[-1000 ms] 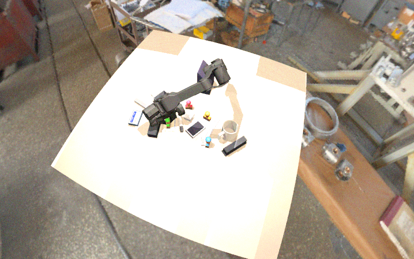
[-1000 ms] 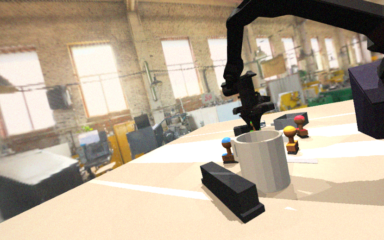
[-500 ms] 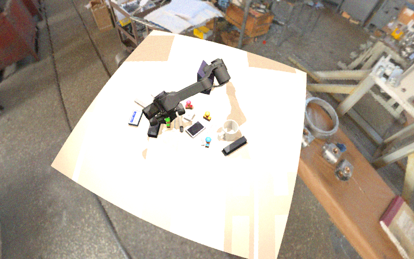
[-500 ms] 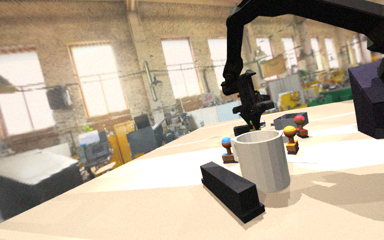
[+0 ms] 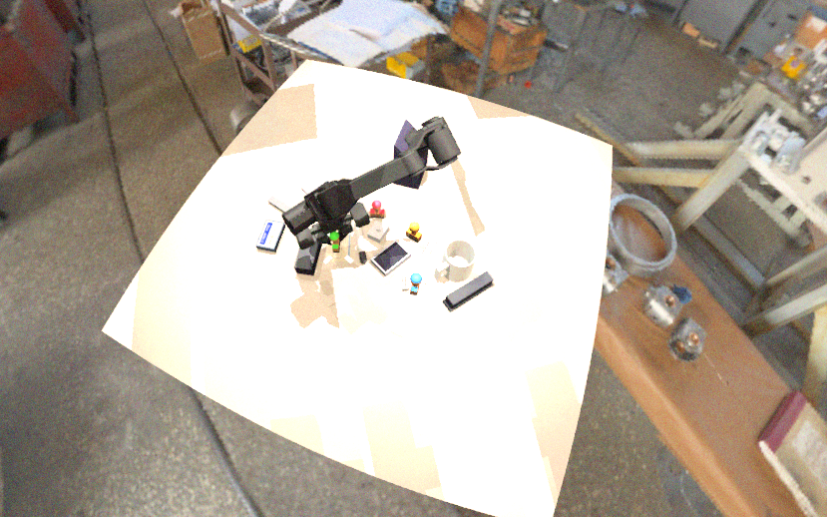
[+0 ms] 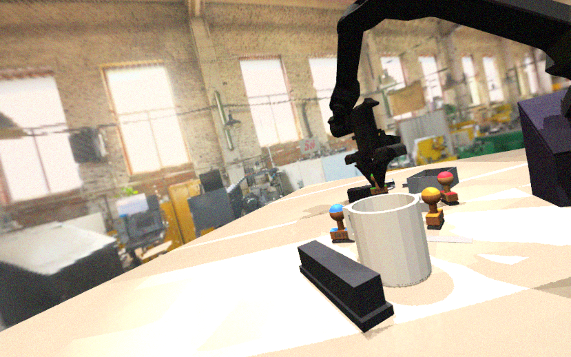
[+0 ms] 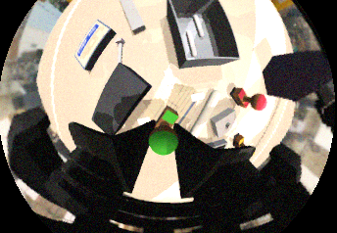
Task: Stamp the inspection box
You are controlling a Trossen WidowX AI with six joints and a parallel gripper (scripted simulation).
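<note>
Green-knobbed stamp (image 5: 334,237) (image 6: 379,190) (image 7: 164,142) shows a brown wooden body in the pincer (image 5: 332,232) (image 6: 378,185) (image 7: 164,124).

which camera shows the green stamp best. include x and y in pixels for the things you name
Wrist: the green stamp (image 5: 334,241) (image 6: 379,191) (image 7: 164,142) sits large between the claw's fingers, knob and block visible. Top shows it small beside the claw (image 5: 336,236) (image 6: 377,186) (image 7: 156,139); exterior leaves it mostly hidden.

Seen from the top, a pale mug (image 5: 460,272) (image 6: 389,248) stood upright, with a long black block (image 5: 468,291) (image 6: 340,279) near it at six o'clock. The blue-knobbed stamp (image 5: 415,282) (image 6: 337,221) stood at the mug's eight o'clock; the yellow-knobbed stamp (image 5: 413,232) (image 6: 431,206) (image 7: 238,140) stood at ten, and the red-knobbed stamp (image 5: 376,209) (image 6: 446,186) (image 7: 255,101) farther out the same way. At one o'clock in the wrist view, an open grey tray (image 6: 431,182) (image 7: 225,24) held two pale sticks (image 7: 199,25).
</note>
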